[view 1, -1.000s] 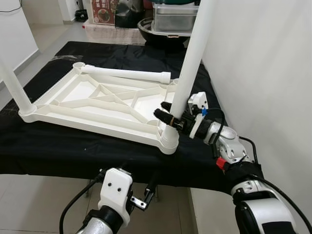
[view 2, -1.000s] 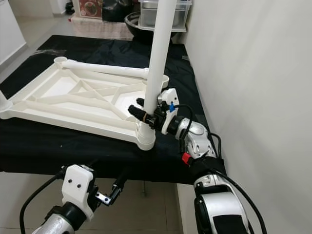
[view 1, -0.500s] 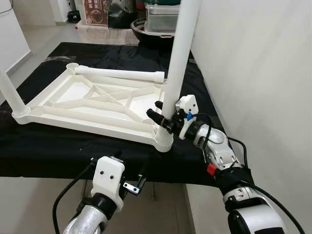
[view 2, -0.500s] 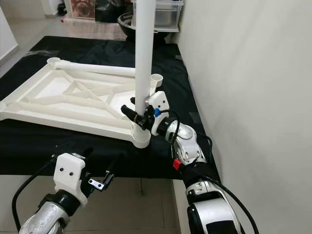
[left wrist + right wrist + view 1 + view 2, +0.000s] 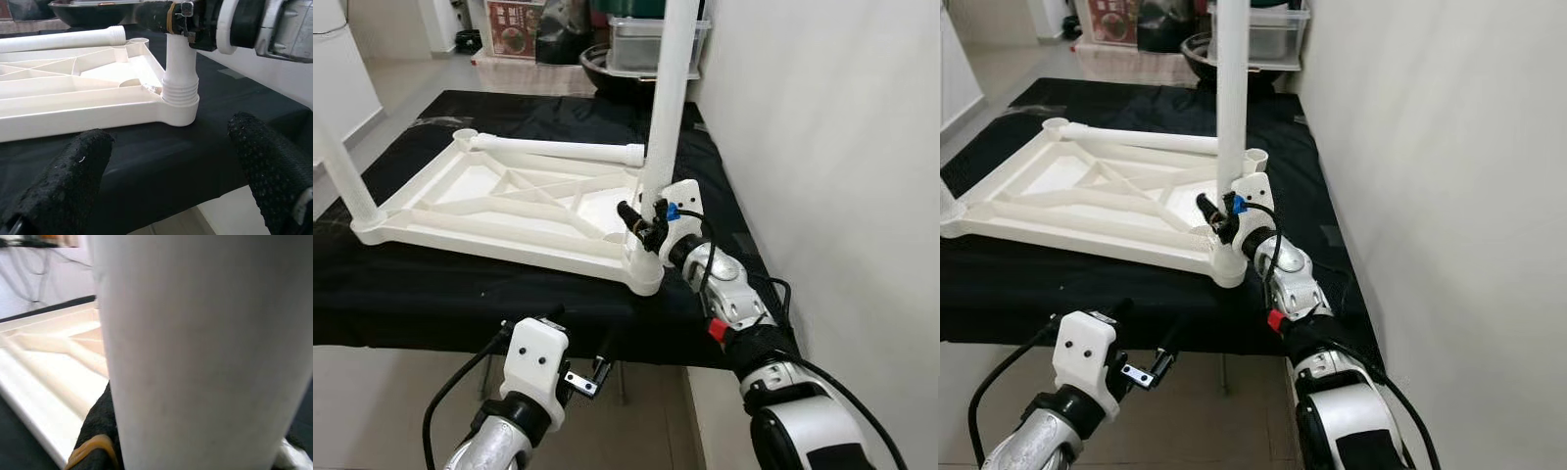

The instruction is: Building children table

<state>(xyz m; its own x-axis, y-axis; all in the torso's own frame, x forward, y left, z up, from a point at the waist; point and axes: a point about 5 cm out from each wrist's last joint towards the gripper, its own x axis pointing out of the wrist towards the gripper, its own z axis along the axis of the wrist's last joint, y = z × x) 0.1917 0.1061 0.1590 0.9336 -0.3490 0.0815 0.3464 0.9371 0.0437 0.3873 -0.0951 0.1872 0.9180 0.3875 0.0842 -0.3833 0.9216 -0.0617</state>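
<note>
A white plastic table top (image 5: pixel 489 238) lies upside down on a black cloth. At its near right corner a white leg (image 5: pixel 668 98) stands upright in the socket (image 5: pixel 644 274). My right gripper (image 5: pixel 641 217) is shut on this leg just above the socket; in the right wrist view the leg (image 5: pixel 195 347) presses against a black finger (image 5: pixel 100 426). Another leg (image 5: pixel 342 171) stands at the near left corner. A loose leg (image 5: pixel 558 150) lies across the far edge. My left gripper (image 5: pixel 171 134) hangs open in front of the table's front edge, facing the socket (image 5: pixel 180 100).
A white wall (image 5: pixel 822 147) runs close along the right side of the table. A black bowl and a clear plastic box (image 5: pixel 646 44) stand behind the table. The far right corner socket (image 5: pixel 1253 157) is empty. Tiled floor lies in front.
The camera has shifted. The held leg stands straighter in its socket than a second ago, and my right gripper has stayed on it. The left gripper still hangs in front of the table.
</note>
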